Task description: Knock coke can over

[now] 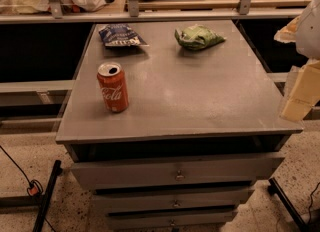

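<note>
One coke can (pixel 112 87) stands upright at the left of the grey cabinet top (pixel 200 96). Two snack bags lie at its far edge: one blue (pixel 120 35), one green (pixel 198 37). The gripper (pixel 300 93) hangs at the frame's right edge, well apart from the can; it is open.

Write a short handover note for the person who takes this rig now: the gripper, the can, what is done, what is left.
The gripper is at the right edge of the view, beside the right side of the cabinet top, far from the can and not touching it.
The coke can stands upright near the front left corner.
The blue snack bag and green snack bag lie at the back, apart from the can.
Done: nothing yet.
Left: bring the gripper across and tip the can over.
</note>
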### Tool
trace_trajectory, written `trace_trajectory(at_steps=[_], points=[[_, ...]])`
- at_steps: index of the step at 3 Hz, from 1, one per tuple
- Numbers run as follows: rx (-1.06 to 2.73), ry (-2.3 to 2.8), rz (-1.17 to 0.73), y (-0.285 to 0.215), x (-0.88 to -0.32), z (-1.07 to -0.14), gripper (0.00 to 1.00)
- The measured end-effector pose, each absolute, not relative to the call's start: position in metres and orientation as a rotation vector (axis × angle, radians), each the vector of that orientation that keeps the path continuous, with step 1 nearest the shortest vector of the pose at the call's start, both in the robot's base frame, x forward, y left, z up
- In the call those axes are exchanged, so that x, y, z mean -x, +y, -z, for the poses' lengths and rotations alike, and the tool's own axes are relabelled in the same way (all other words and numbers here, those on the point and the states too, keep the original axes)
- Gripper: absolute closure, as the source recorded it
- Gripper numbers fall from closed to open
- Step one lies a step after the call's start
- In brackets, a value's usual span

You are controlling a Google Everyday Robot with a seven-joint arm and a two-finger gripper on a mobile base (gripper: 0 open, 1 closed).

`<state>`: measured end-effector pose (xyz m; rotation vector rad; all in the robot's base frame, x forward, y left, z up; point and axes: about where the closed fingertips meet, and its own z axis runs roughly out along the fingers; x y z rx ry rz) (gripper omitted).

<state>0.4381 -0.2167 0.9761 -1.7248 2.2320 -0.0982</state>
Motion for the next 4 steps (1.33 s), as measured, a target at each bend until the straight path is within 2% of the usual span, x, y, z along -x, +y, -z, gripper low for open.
trace_trajectory(at_steps=[2,4], points=[[1.713,2.209,0.065,-0.214,-0.439,-0.978,0.00],[1.600,2.082,-0.184,-0.176,-0.470,-0.979,0.00]])
